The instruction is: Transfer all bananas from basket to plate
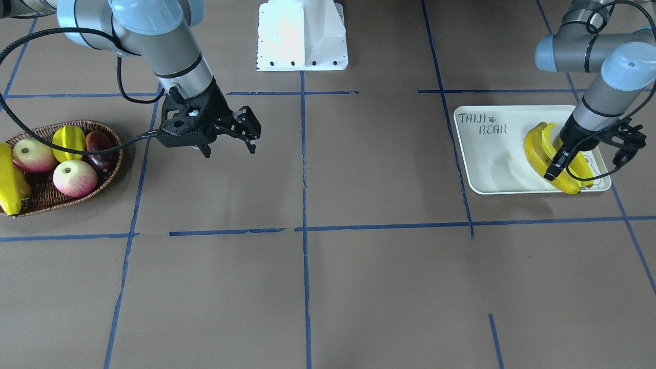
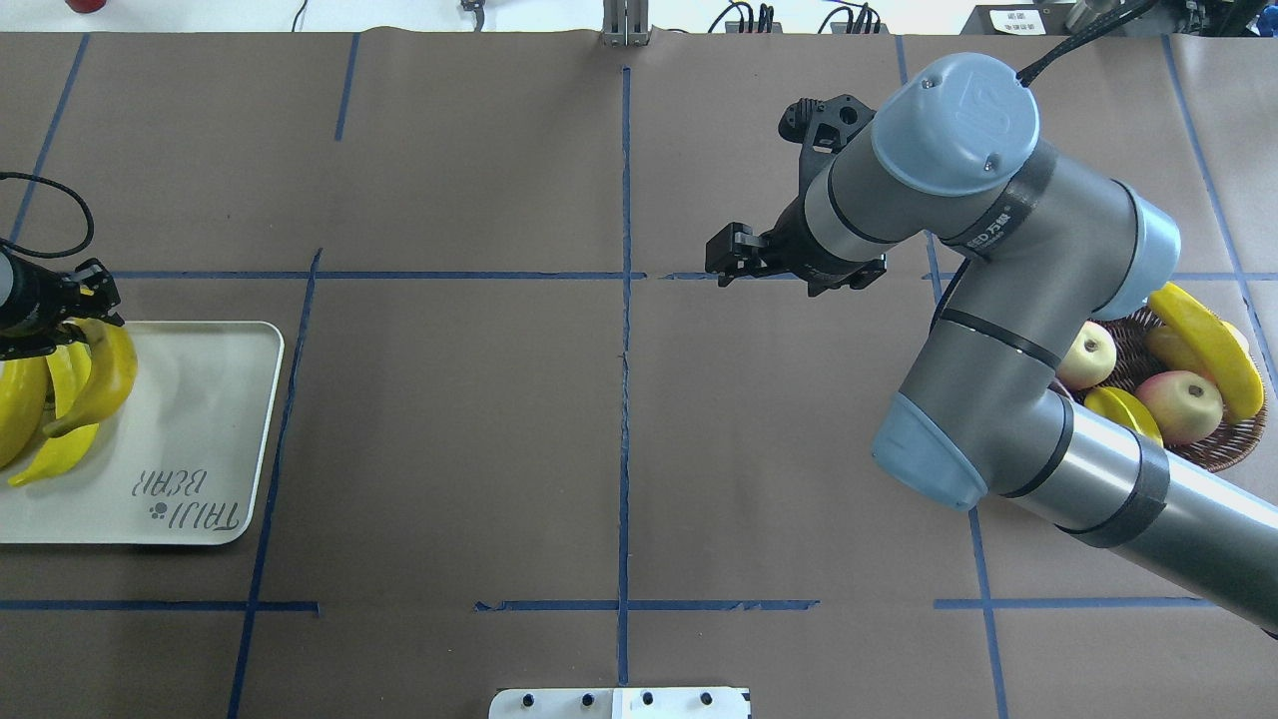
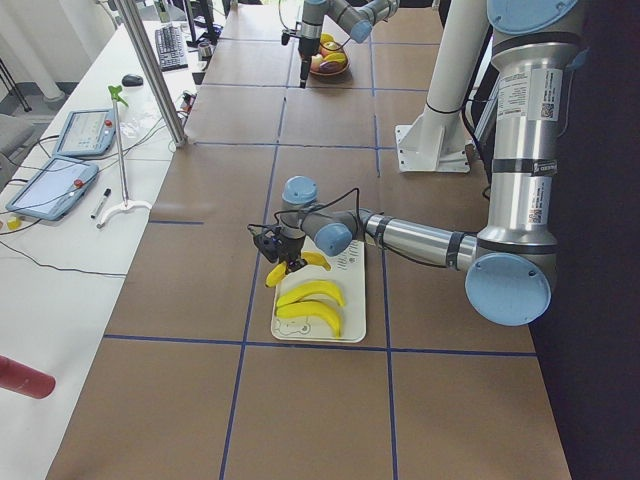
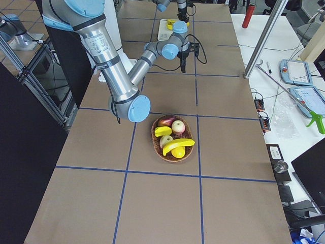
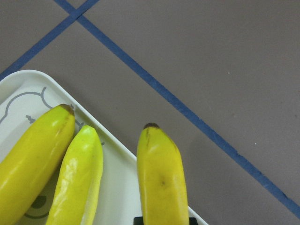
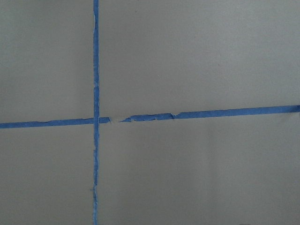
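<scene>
**A:** How is the left gripper (image 2: 75, 322) found?

**B:** It is clamped on the held banana (image 5: 161, 178), gripped around its middle. Smooth, bright-yellow skin is seen running out from the black tool. The dark tip is carried past the raised rim of the plate (image 2: 200, 419), over the brown table (image 6: 187, 61).

**A:** And how is the plate made?

**B:** A flat, cream-white rectangular tray with rounded corners is shown, lettered "TAIJI BEAR", with a bear face drawn at one end. Two more bananas are laid on it side by side, just beside the held one. One is a fuller deep-yellow banana (image 5: 35, 159), and the other is a pale glossy banana (image 5: 77, 178) marked by a lengthwise ridge.

**A:** What is seen of the basket (image 1: 43, 197)?

**B:** A shallow oval of brown woven wicker is set well apart from the plate, towards the opposite end of the table. A fourth banana (image 1: 7, 184), long and curved, is laid across the other fruit at the end away from the plate. A rounded red-and-cream apple (image 1: 33, 154), a second apple (image 1: 74, 177), a ribbed yellow-green starfruit (image 1: 69, 142) and a dark red oval fruit (image 1: 100, 148) are also held in it.

**A:** And the right gripper (image 1: 228, 148)?

**B:** Its jaws are spread apart with nothing between them. It is hung above bare table, between the basket and the table's middle. Only matte brown covering crossed by blue tape (image 6: 96, 70) is caught by its wrist camera.
</scene>
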{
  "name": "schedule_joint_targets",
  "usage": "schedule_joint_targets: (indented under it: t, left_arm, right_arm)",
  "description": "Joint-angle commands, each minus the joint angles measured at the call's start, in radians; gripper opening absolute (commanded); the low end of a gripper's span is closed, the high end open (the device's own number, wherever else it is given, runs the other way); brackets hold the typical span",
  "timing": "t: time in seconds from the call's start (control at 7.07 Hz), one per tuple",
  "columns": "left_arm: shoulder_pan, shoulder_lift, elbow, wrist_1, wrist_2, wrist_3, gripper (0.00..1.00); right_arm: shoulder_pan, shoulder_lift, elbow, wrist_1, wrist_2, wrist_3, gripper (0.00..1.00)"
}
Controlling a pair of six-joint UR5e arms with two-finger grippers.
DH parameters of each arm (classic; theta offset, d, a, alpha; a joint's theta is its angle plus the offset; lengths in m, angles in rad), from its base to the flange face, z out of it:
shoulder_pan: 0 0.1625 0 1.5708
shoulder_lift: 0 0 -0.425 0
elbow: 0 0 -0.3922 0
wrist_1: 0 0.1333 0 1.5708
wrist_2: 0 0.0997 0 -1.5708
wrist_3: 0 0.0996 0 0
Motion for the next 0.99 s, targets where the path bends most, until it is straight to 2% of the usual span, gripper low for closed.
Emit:
schedule_joint_targets:
  t: [0.0,0.42,0.85]
  left_arm:
    - [0.028,0.005,0.015,0.001,-0.004,-0.025,0.03]
    - [0.032,0.005,0.029,0.0,-0.006,-0.024,0.08]
    - [0.035,0.0,0.044,0.0,-0.006,-0.021,0.39]
  right_arm:
    - [0.0,-0.004,0.002,0.0,0.0,0.0,1.0]
    - [-0.001,-0.007,0.0,0.002,0.0,0.0,1.0]
    - [-0.003,-0.007,-0.001,0.005,-0.001,0.0,1.0]
